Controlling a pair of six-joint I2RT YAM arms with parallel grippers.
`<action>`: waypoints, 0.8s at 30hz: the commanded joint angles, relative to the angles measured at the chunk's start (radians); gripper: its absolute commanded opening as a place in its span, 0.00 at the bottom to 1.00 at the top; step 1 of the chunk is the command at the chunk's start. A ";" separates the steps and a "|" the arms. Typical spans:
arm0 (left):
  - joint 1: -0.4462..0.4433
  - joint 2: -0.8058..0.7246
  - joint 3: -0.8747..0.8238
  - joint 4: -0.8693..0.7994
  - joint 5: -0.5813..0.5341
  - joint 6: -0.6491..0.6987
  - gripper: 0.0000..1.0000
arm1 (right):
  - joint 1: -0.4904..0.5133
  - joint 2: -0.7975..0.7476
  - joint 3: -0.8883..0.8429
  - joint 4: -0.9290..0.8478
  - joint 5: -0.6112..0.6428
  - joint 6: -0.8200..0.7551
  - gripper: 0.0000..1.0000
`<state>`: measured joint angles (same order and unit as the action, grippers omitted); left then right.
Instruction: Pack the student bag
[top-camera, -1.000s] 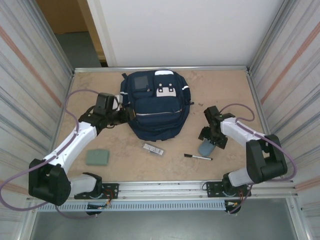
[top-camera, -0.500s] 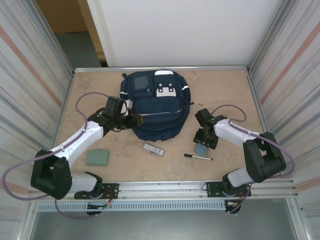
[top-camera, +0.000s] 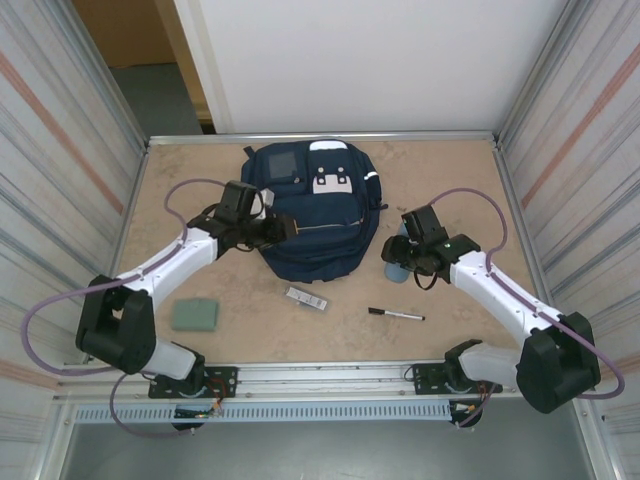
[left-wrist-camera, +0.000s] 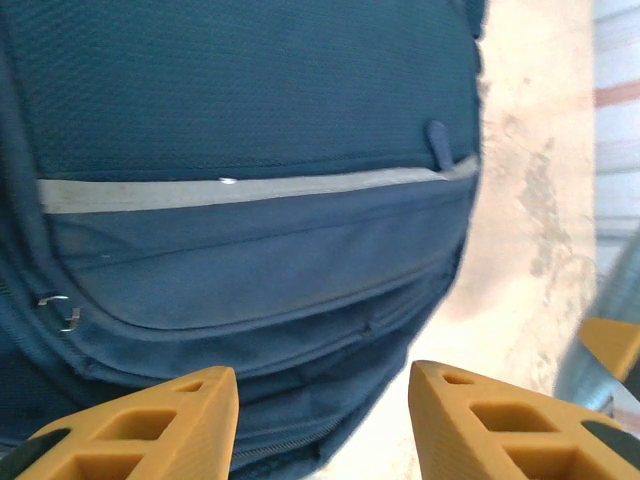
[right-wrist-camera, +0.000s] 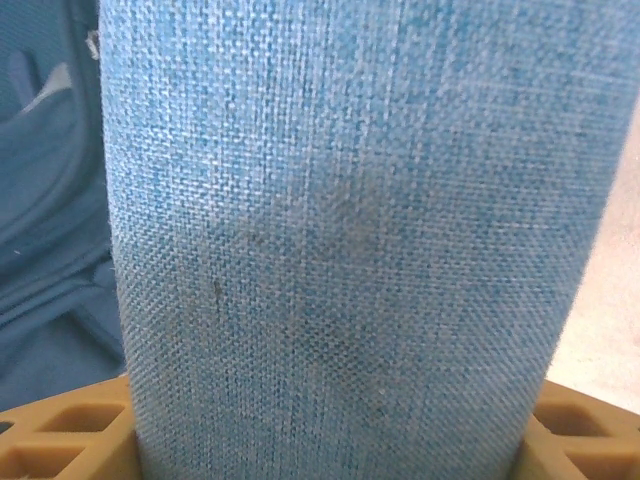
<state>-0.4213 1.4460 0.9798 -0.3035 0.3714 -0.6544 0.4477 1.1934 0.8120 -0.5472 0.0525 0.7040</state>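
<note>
Both elbows bent | left gripper (top-camera: 287, 228) at student bag (top-camera: 312, 200) | right gripper (top-camera: 402, 255) pinches pouch (right-wrist-camera: 340, 250)

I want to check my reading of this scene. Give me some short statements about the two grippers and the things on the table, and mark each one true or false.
1. The right gripper is shut on a light blue fabric case. True.
2. The left gripper is shut on a strap of the student bag. False: it is open at the bag's front pocket, with nothing between its fingers.
3. A black pen lies on the table, apart from the bag. True.
4. The green block lies on top of the bag. False: it lies on the table, near the left arm's base.
</note>
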 joint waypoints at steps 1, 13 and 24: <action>-0.004 0.022 0.018 -0.033 -0.149 -0.045 0.50 | 0.005 -0.008 0.045 0.027 -0.010 -0.040 0.55; 0.014 0.226 0.059 0.065 -0.220 0.054 0.50 | 0.010 -0.025 -0.045 0.123 -0.057 -0.024 0.52; 0.037 0.171 0.081 0.165 -0.075 0.122 0.04 | 0.023 -0.034 -0.061 0.129 -0.088 -0.029 0.48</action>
<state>-0.3958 1.6691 1.0164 -0.1783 0.2539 -0.5835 0.4553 1.1683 0.7609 -0.4454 -0.0090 0.6872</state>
